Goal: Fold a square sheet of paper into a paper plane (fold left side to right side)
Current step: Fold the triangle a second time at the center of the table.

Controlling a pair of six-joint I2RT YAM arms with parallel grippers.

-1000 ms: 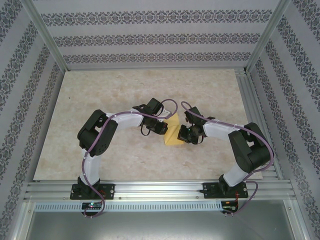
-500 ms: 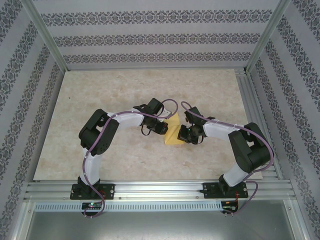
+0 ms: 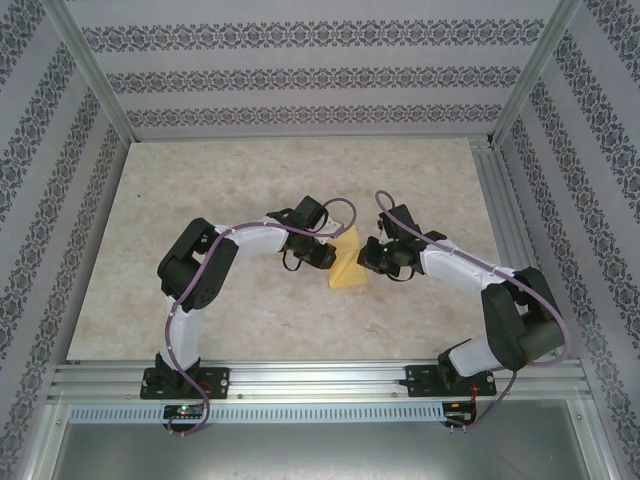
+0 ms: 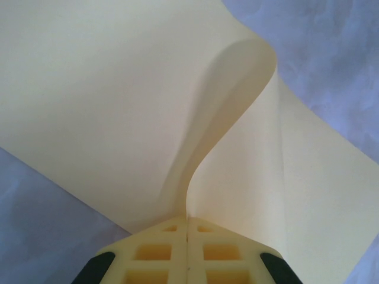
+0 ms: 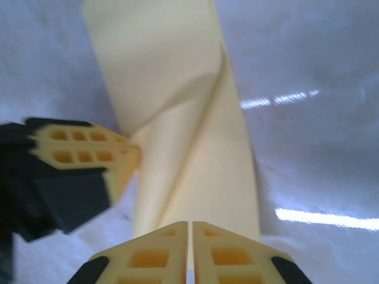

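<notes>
From the overhead camera I see the paper (image 3: 347, 268) near the middle of the table (image 3: 200, 190), between the tips of my two arms. The left gripper (image 3: 326, 258) sits at the paper's left edge, and the right gripper (image 3: 368, 256) is just beside its right edge. On my left wrist feed the fingers (image 4: 160, 251) are pressed together with a thin edge of paper pinched in the seam between them. From that pinch a flap rises and curls over toward the right, while the rest of the sheet lies flat on the table below it. A faint crease runs down the flat part at the right. On my right wrist feed the fingers (image 5: 148, 257) are likewise closed tip to tip, on nothing that I can make out. The sheet stretches away from just past those tips, with the lifted flap bowing up along its middle. The left gripper comes in from the left of that feed and meets the flap at its near corner. Whether my right tips touch the sheet I can't tell.
</notes>
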